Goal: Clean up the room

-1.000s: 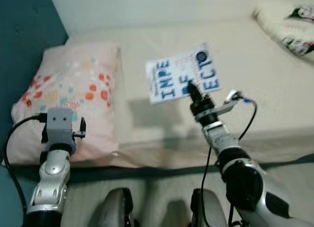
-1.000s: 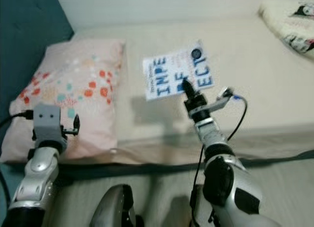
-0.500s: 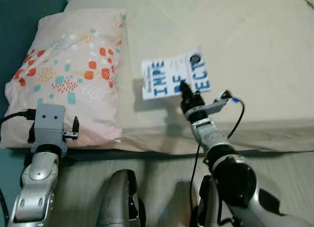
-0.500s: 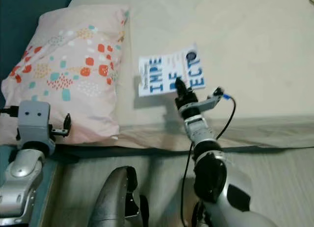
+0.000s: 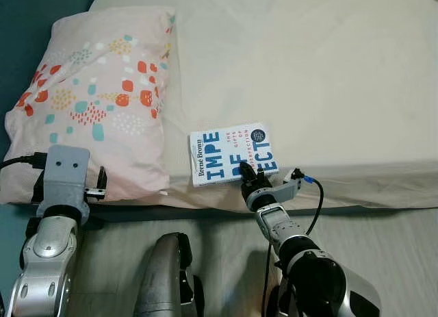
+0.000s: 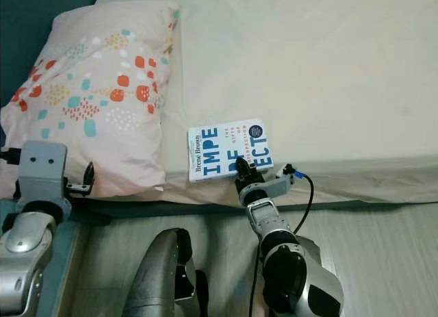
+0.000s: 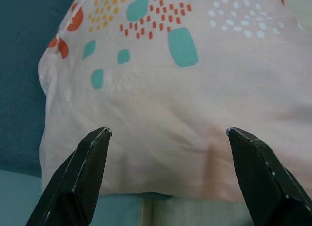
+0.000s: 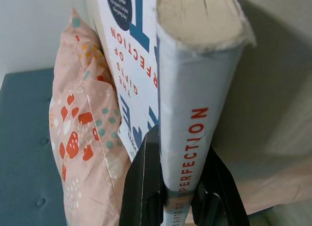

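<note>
A white book with big blue letters is held near the front edge of the bed. My right gripper is shut on its near edge; the right wrist view shows the book clamped between the two black fingers. A pink pillow with red and teal spots rests at the bed's left end. My left gripper hangs open just in front of the pillow, touching nothing.
A teal headboard stands left of the pillow. Wooden floor runs along the bed's front edge. My own legs show below. The wide cream mattress right of the book is bare.
The right gripper has pulled back and lowered the book, which was held up tilted above the bed and is now held at the front edge. The camera has tilted down.
</note>
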Robot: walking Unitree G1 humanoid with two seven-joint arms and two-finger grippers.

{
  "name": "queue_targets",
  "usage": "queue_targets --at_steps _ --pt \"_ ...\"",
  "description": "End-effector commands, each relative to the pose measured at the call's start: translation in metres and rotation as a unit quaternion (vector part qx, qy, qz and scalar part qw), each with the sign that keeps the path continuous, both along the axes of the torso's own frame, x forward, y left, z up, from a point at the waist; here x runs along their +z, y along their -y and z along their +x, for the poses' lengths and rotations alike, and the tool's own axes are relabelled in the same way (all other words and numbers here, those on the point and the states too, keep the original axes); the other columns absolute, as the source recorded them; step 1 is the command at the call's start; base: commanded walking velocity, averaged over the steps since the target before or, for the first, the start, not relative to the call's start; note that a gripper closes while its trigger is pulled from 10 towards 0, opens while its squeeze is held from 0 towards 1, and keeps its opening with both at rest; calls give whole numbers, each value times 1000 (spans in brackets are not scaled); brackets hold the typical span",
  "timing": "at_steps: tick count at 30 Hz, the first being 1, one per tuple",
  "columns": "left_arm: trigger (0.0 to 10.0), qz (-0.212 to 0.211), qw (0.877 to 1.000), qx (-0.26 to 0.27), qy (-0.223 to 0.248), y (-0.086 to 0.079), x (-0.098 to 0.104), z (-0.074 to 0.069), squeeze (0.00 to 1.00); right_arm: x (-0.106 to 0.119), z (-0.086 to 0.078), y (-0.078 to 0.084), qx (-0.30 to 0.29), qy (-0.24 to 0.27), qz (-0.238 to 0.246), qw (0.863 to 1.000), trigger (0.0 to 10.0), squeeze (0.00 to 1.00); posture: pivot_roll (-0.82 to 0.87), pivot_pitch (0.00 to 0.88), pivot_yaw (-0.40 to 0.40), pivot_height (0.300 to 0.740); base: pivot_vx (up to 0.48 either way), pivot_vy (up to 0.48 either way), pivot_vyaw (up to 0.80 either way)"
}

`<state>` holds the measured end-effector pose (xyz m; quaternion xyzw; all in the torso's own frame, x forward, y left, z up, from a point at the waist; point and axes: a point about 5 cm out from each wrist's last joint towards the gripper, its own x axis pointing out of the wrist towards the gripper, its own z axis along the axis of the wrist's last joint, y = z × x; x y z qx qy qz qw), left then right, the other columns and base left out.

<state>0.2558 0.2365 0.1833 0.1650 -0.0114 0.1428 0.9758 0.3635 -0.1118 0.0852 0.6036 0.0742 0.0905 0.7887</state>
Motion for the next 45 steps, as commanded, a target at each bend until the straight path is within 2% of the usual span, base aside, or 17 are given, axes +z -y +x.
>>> queue_targets --at_steps 1,4,11,22,23,25,26,27,28,29,30,34,37,39,43,44,45 --pt "10000 1 1000 9 -11 -2 -3 -3 0 -6 -3 -2 6 -15 -6 1000 10000 0 315 441 102 564 0 0 0" --pt "10000 -1 1000 8 -12 1 -3 -3 0 17 8 -13 33 37 -6 999 10000 0 309 446 100 564 0 0 0" --pt "10000 -4 1000 7 -17 3 -4 -5 0 49 21 -27 50 85 -3 995 10000 0 306 454 98 564 0 0 0" --pt "10000 -6 1000 11 -24 7 -4 -9 0 53 19 -63 92 53 -19 994 10000 39 326 459 92 564 0 0 0" --pt "10000 -6 1000 12 -26 7 -4 -9 0 54 18 -66 95 53 -20 994 10000 349 327 460 92 564 0 0 0" --pt "10000 -6 1000 12 -27 6 -5 -9 0 55 18 -68 96 53 -20 994 10000 349 327 460 92 564 0 0 0" --pt "10000 -7 999 13 -28 5 -5 -10 0 55 18 -69 95 52 -23 994 10000 635 325 457 90 564 0 0 0" --pt "10000 -7 999 13 -28 5 -5 -10 0 55 18 -69 95 52 -23 994 10000 635 325 457 90 564 0 0 0" --pt "10000 -8 999 14 -30 6 -6 -9 0 54 18 -68 92 48 -25 994 10000 804 320 453 88 564 0 0 0" --pt "10000 -8 999 14 -30 6 -6 -9 0 54 18 -68 92 48 -25 994 10000 804 320 453 88 564 0 0 0" --pt "10000 -15 999 12 -32 8 -9 -8 0 48 18 -61 73 35 -30 996 10000 902 304 441 78 564 0 0 0" --pt "10000 -25 999 11 -33 11 -13 -3 0 37 17 -47 47 16 -35 998 10000 906 274 417 60 564 0 0 0" --pt "10000 -36 999 7 -26 16 -15 4 0 14 9 -22 9 -15 -41 999 10000 898 227 369 28 564 0 0 0" --pt "10000 -36 999 7 -26 16 -15 4 0 14 9 -22 9 -15 -41 999 10000 898 227 369 28 564 0 0 0" --pt "10000 -46 999 8 -18 18 -18 13 0 -10 -4 7 -24 -36 -55 998 10000 890 191 322 -1 564 0 0 0" --pt "10000 -52 998 9 -16 20 -21 19 0 -21 -10 26 -45 -45 -63 996 10000 871 132 253 -26 564 0 0 0" --pt "10000 -52 998 9 -16 20 -21 19 0 -21 -10 26 -45 -45 -63 996 10000 871 132 253 -26 564 0 0 0"
